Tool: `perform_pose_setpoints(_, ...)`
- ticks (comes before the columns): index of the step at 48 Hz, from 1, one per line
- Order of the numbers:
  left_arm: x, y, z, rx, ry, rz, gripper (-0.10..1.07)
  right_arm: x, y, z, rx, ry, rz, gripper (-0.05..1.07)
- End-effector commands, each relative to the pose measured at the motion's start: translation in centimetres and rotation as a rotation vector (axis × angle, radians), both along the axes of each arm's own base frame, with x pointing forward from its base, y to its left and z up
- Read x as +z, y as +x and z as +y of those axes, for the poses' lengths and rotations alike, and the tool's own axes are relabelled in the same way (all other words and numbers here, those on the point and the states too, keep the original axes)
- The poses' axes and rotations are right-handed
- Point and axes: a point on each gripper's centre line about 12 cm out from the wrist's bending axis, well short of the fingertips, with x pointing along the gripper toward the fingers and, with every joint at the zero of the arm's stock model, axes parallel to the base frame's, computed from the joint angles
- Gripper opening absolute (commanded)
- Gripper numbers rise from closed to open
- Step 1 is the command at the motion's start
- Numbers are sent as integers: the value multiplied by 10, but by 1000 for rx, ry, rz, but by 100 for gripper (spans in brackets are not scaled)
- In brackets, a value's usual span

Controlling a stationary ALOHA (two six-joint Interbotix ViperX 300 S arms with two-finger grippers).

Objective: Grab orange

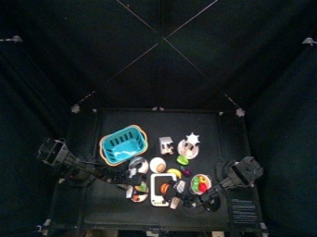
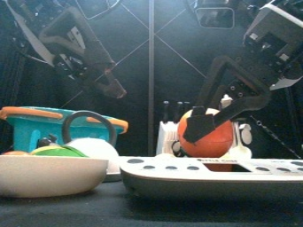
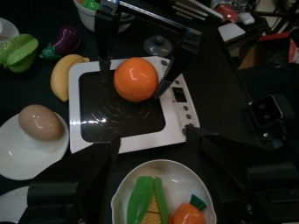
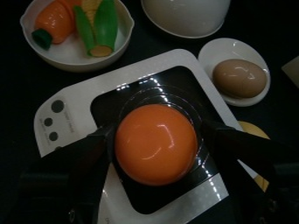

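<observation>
The orange (image 4: 156, 144) is a smooth, bright-orange ball. It rests on the black plate of a white toy cooktop. My right gripper (image 4: 163, 147) hangs over it with one jaw close on each side, and a thin gap shows at one jaw. The front view shows the orange (image 2: 211, 137) between the right gripper's (image 2: 213, 120) two fingers, low on the cooktop (image 2: 201, 173). The left wrist view shows the orange (image 3: 136, 79) too. My left gripper (image 3: 158, 166) is open and empty, held high to the left (image 2: 112, 84) above a bowl.
A blue basket (image 2: 35, 124) and a white bowl (image 2: 48, 173) stand left of the cooktop. A bowl with a carrot and green vegetables (image 4: 82, 31) and an egg on a small plate (image 4: 239, 74) lie beside the cooktop. A banana (image 3: 65, 74) lies nearby.
</observation>
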Motion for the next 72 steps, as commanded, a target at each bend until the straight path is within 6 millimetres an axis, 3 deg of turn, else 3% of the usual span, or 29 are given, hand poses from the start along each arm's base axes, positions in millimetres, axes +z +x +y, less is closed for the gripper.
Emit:
perform_pose_setpoints(1,18,-2,3,24,-33,-51,95,9,3,-1,-6,11,-23,103)
perform_pose_setpoints(15,41,-21,16,94,-30,-211,94,10,5,-2,-5,5,-27,103)
perform_pose_setpoints(44,40,-27,19,117,-19,-251,94,9,4,-3,-7,-2,-24,102)
perform_pose_setpoints(60,39,-28,19,117,-17,-248,94,10,6,-2,-9,9,-28,72)
perform_pose_setpoints(72,39,-27,20,118,-17,-248,94,30,4,-4,-1,5,-65,70)
